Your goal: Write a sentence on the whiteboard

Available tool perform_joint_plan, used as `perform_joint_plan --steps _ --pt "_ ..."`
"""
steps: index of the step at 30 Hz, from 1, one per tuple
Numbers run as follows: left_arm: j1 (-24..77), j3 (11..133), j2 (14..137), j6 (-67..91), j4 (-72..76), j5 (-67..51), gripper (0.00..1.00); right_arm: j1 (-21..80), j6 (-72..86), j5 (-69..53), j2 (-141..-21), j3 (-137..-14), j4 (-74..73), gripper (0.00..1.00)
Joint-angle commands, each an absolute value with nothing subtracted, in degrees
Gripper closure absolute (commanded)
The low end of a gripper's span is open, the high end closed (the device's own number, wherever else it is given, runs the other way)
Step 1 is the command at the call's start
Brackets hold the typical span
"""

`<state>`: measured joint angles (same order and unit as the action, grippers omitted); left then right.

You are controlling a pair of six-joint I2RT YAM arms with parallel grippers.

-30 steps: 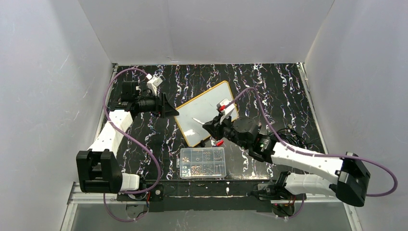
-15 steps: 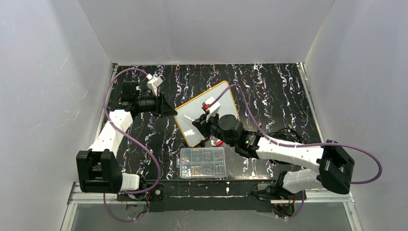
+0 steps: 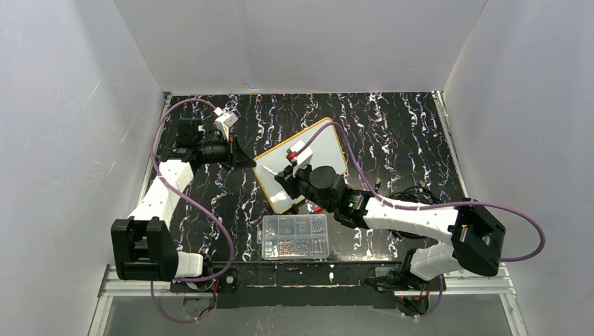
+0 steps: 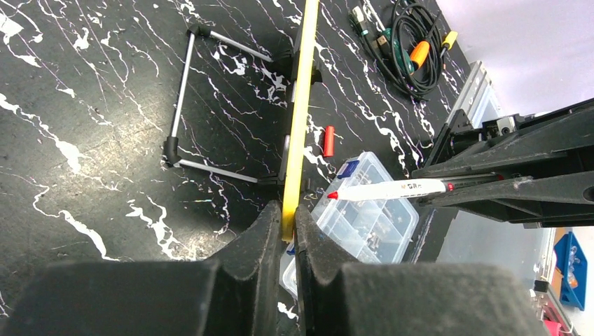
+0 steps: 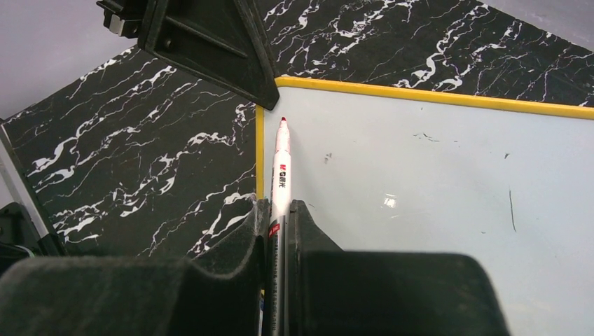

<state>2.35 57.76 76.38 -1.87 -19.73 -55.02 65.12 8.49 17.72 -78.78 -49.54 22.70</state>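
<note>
Glossy smooth face on whiteboard (image 5: 434, 175), rim looked yellow plastic; table (image 4: 105, 105) was black, white-veined, slight sheen; box (image 4: 371, 217) clear plastic; marker (image 5: 281, 175) smooth white plastic; legs (image 4: 185, 70) bare metal rod.

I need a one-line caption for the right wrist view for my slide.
Right end effector holds a red-tipped marker near the corner of the whiteboard, whose rim the left end effector grips.

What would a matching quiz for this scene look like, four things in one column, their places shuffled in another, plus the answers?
1. whiteboard
2. marker
3. red marker cap
4. clear compartment box

A. lying between board and box
B. clamped in the right tool
C. rim pinched by the left tool
D. nearest the arm bases

Pairs: 1-C, 2-B, 3-A, 4-D
</note>
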Motion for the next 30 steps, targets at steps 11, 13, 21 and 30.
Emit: perform_joint_plan --steps 11,13,21,30 --pt "2.44 57.03 74.09 -4.51 -20.99 -55.16 1.00 65.74 6.38 19.40 -82.00 -53.87 28.29 0.99" --pt "2.50 56.94 74.02 -4.49 -21.00 -55.19 1.00 65.74 6.24 19.58 -82.49 -54.07 28.30 0.99" --pt "2.64 56.94 73.78 -4.81 -21.09 -55.49 1.00 65.76 6.06 20.64 -83.23 -53.94 28.18 0.99" --pt "2.65 57.22 73.51 -4.84 -21.18 -55.47 1.00 65.99 7.01 20.86 -83.10 -52.16 25.56 0.99"
